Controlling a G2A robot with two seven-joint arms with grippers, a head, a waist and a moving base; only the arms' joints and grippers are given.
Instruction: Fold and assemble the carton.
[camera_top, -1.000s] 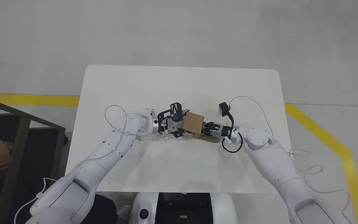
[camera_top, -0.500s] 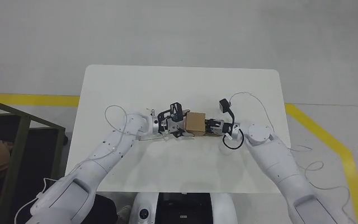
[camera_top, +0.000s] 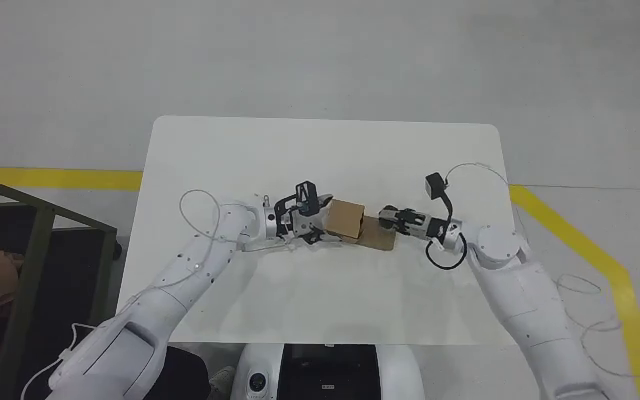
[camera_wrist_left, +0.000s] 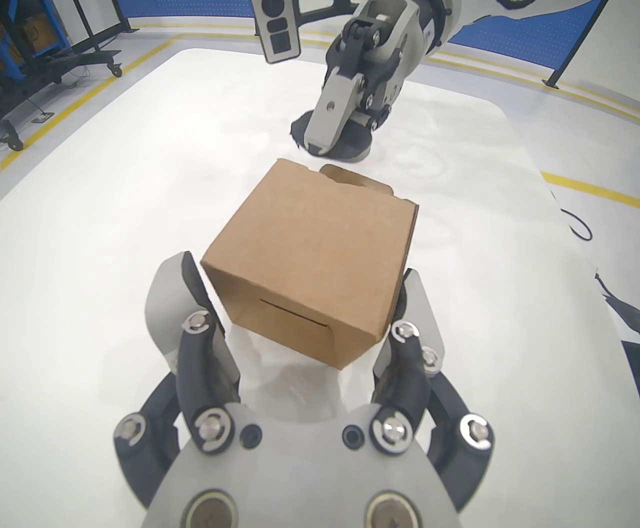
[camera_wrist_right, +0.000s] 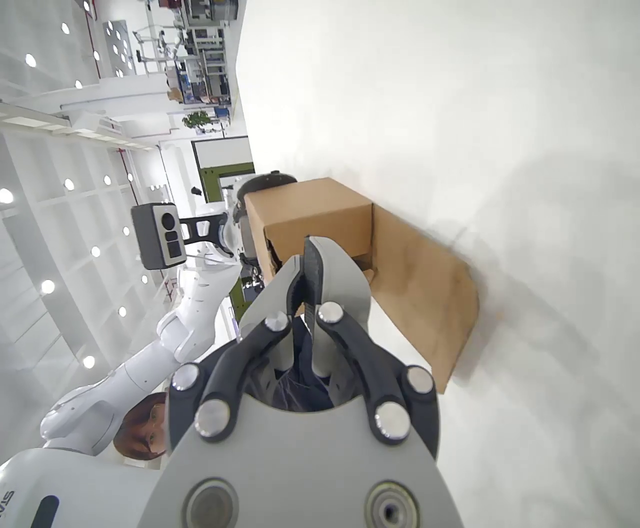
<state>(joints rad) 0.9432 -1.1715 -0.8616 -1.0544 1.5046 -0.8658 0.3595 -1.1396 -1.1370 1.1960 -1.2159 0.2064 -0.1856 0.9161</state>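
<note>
A small brown carton (camera_top: 347, 217) (camera_wrist_left: 310, 250) lies on its side near the middle of the white table (camera_top: 250, 160). My left gripper (camera_top: 322, 226) (camera_wrist_left: 297, 270) is open around the carton's open end, one finger beside each side wall. On the opposite end, a flap (camera_top: 378, 234) (camera_wrist_right: 425, 300) lies folded out flat on the table. My right gripper (camera_top: 384, 218) (camera_wrist_right: 306, 250) is shut with nothing in it. It hovers just off the flap end, a short gap from the carton (camera_wrist_right: 310, 210). It also appears beyond the carton in the left wrist view, as the right gripper (camera_wrist_left: 316, 146).
Thin white cables loop over the table beside each arm, one cable (camera_top: 195, 205) on the left and another cable (camera_top: 470, 172) on the right. A dark frame (camera_top: 40, 240) stands off the table's left edge. Open table surface lies all around the carton.
My right gripper has drawn back to the right, away from the carton, and the flap now lies open on the table. The left gripper and carton have barely shifted.
</note>
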